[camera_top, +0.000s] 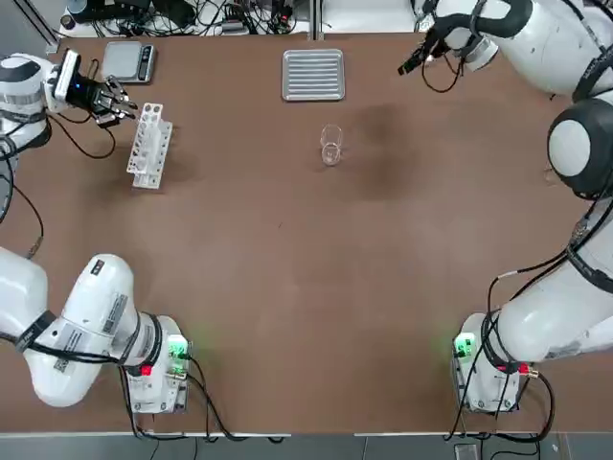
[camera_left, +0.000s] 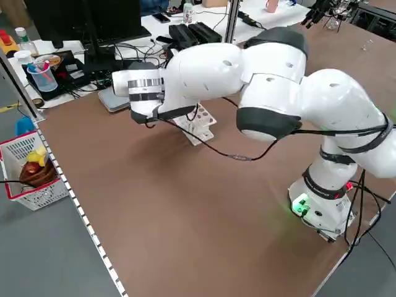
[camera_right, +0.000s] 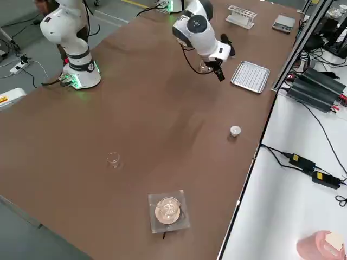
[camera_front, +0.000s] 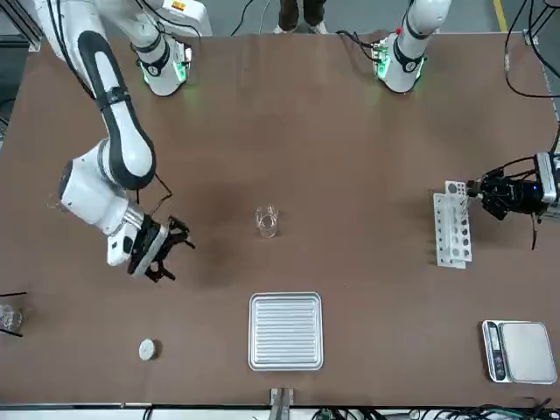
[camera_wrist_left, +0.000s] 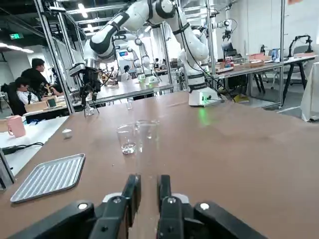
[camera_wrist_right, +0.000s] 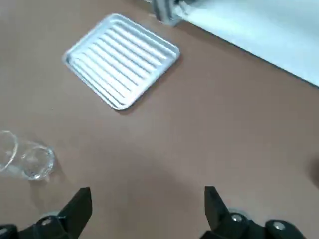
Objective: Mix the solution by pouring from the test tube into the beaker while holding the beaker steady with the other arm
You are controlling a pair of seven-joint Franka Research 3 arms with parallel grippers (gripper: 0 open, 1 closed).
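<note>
The beaker [camera_top: 331,146] is a small clear glass that stands upright mid-table, a little nearer than the ribbed metal tray [camera_top: 313,75]. My right gripper [camera_top: 417,57] hovers open and empty over the far right of the table, to the right of the tray; its wrist view shows the beaker [camera_wrist_right: 30,160] off to one side of its spread fingers [camera_wrist_right: 79,204]. My left gripper [camera_top: 115,103] is partly closed at the far left, by the far end of the white test tube rack [camera_top: 149,144], with a clear test tube between its fingers [camera_wrist_left: 132,186]. No other test tube shows.
A digital scale [camera_top: 129,60] sits at the far left corner behind the rack. On the robot's right side are a white round cap [camera_front: 148,350], a tiny glass vessel [camera_front: 9,317] and a round flask on a dark stand [camera_right: 168,210]. Cables run along the far edge.
</note>
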